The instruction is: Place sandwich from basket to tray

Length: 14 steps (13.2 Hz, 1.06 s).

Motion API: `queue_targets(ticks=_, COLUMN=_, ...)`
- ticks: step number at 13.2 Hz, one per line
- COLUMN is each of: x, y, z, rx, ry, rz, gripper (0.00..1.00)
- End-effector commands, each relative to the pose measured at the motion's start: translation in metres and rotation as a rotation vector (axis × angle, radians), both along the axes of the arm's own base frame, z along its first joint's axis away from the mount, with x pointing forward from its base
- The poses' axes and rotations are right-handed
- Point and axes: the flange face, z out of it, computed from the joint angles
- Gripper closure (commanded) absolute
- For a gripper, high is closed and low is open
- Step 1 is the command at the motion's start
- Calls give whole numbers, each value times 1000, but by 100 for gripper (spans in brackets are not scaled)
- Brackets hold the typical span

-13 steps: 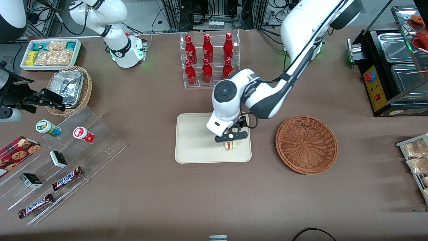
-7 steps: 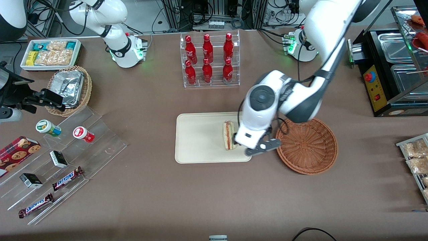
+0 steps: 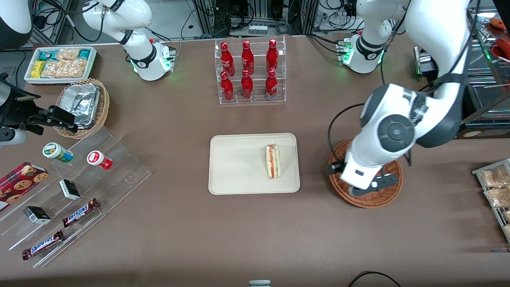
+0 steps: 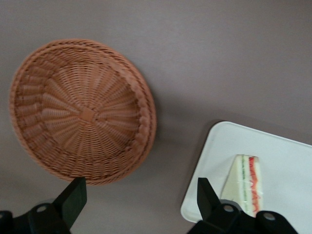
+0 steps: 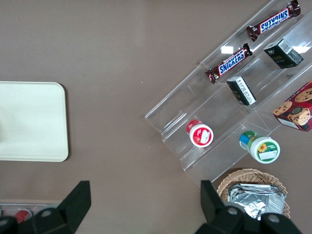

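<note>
Hanging spread and empty, the jaws of the left gripper hover above the basket, which holds nothing. From there the sandwich lies well apart, toward the parked arm's end of the table, resting on edge on the tray with its long axis running toward the front camera. The placement looks complete, so no further reach toward it seems needed.

Six red bottles stand in a clear rack; Snickers bars lie on acrylic steps.
</note>
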Motion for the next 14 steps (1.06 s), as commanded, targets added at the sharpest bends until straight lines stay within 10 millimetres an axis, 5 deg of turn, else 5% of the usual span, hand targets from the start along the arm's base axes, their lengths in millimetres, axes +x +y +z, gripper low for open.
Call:
queue_targets(ticks=1, x=-12, y=25, z=36, rx=-10, ry=25, rz=-19, gripper=0)
queue_targets(ticks=3, x=-16, y=57, z=57, rx=0, ry=26, rz=7, gripper=0)
queue_targets(ticks=7, x=-52, y=91, z=90, rx=8, ry=15, rz=-45, gripper=0)
queue_targets(ticks=14, x=-86, y=93, z=133, rx=6, ry=-31, rz=-34, gripper=0)
